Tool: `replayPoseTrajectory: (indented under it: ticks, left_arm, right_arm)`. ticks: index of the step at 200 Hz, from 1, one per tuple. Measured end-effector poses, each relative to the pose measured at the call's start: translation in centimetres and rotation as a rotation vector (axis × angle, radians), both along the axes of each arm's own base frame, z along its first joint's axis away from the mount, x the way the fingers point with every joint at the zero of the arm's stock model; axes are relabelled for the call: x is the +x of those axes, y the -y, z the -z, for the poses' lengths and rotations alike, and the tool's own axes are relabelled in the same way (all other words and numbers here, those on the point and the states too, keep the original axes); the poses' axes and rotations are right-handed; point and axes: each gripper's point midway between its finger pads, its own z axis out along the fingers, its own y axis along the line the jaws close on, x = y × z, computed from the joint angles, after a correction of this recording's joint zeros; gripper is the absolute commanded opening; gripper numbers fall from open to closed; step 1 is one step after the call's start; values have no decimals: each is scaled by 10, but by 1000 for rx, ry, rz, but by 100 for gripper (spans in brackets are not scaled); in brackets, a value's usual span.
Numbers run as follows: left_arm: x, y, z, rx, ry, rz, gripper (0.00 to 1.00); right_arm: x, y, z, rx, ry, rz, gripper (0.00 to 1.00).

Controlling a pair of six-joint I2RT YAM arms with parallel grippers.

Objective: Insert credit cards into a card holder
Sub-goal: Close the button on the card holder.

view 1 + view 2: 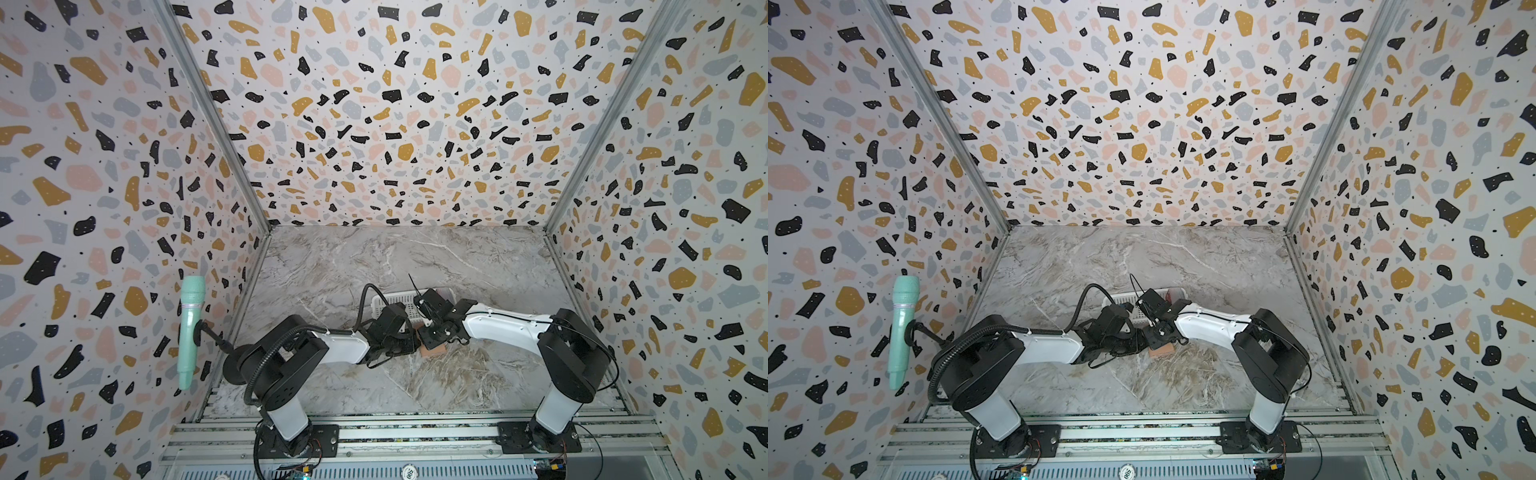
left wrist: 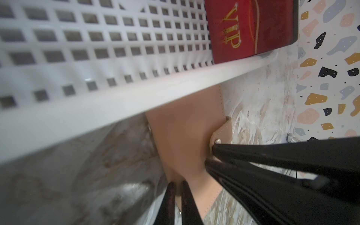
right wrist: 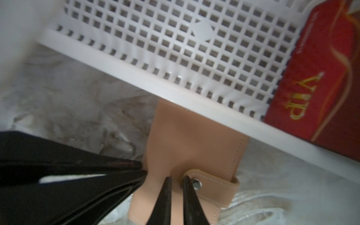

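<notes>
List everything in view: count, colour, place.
table: one, grey marble, cell floor
walls: three, terrazzo print, around the table
basket: one, white, mid-table
card: one seen, red with gold VIP, in the basket
card holder: one, tan, on the table by the basket
microphone: one, mint green, left wall
arms: two, white and black, reaching to mid-table
left gripper: black, shut on the card holder's edge
right gripper: black, at the holder's snap strap

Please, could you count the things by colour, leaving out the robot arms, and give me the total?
White: 1, the slotted basket.
Red: 1, the VIP credit card inside the basket; any cards beneath it are hidden.
Tan: 1, the card holder, closed.
Mint green: 1, the microphone.
Total: 4.
</notes>
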Motion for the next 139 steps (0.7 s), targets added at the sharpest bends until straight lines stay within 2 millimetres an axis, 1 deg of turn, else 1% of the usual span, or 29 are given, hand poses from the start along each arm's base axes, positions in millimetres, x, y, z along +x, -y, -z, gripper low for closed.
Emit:
replayPoseTrajectory:
  ticks: [20, 35, 52, 73, 98, 113, 125, 139]
  left_arm:
    - [-2, 3, -1, -1, 0, 9, 11]
    - [-3, 3, -1, -1, 1, 12, 12]
    - [-3, 3, -1, 5, -1, 13, 16]
    - [-5, 0, -5, 17, -3, 16, 19]
    - [-4, -2, -22, 17, 25, 19, 23]
    - [-1, -2, -35, 14, 52, 18, 30]
    - [3, -2, -46, 11, 80, 17, 33]
    - [7, -3, -57, 10, 106, 9, 42]
  right_arm:
    - [-4, -2, -9, 60, -8, -5, 31]
    - [-2, 1, -20, 103, 4, 4, 35]
    - [1, 7, -31, 141, 29, 21, 37]
    - [4, 17, -44, 176, 62, 47, 46]
    - [8, 32, -60, 222, 112, 84, 53]
    - [12, 41, -71, 248, 146, 106, 55]
    - [14, 47, -79, 268, 177, 122, 61]
    - [17, 53, -88, 290, 211, 139, 69]
